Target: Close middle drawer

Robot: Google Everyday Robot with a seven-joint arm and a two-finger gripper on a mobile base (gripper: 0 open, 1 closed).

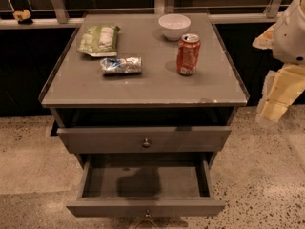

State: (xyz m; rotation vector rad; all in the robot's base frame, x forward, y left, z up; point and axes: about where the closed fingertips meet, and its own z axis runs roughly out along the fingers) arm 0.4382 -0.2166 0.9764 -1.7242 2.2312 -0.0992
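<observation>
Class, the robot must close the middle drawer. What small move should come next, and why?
Probably swing the gripper, which hangs off the right side of the cabinet, down and left toward the front of the middle drawer. That drawer stands pulled far out, its inside showing, and the gripper is well apart from it, so it must reach the front before any push.

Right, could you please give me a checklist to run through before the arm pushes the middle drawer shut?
1. Middle drawer needs closing: ok, it is pulled far out.
2. Nothing inside to jam it: ok for the visible part; the back is hidden under the top drawer.
3. Knob in view: ok, at the bottom edge.
4. Gripper lined up with the drawer front: not ok, it is off beside the cabinet's right corner, apart from the drawer.
5. Can steady: ok, upright, away from the front edge.
</observation>
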